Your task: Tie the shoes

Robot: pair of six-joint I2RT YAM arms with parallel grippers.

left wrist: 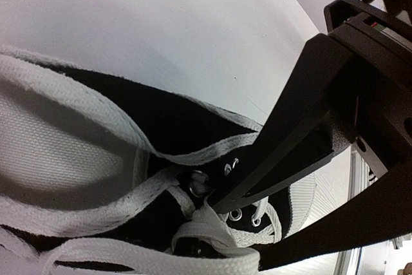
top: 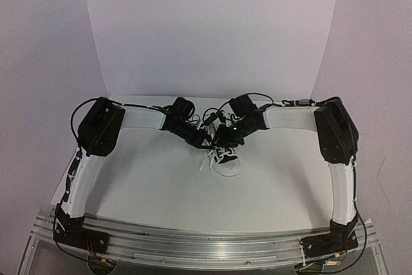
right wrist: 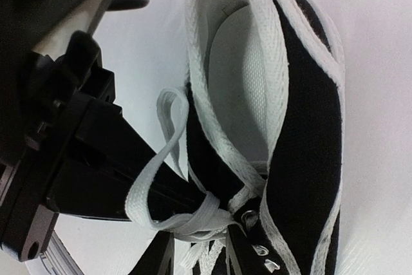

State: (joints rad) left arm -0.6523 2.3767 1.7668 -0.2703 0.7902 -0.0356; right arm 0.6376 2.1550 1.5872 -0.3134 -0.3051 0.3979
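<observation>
Find the black sneaker [top: 226, 159] mid-table [top: 148, 185], long axis near-to-far, toe toward the arm bases. Reach from either side alike: left gripper [top: 205, 141] clamped shut, right gripper [top: 224, 136] partly open, both directly over the laces [right wrist: 206, 214].

The left arm [top: 96, 159] rises from its base at the near left, bends at the elbow and reaches right toward the middle. The left tool [top: 203, 140] is angled downward, fingers pressed together. The right arm [top: 338, 159] mirrors it from the near right. The right tool [top: 223, 137] is tipped down close beside the other, its jaws slightly parted.
</observation>
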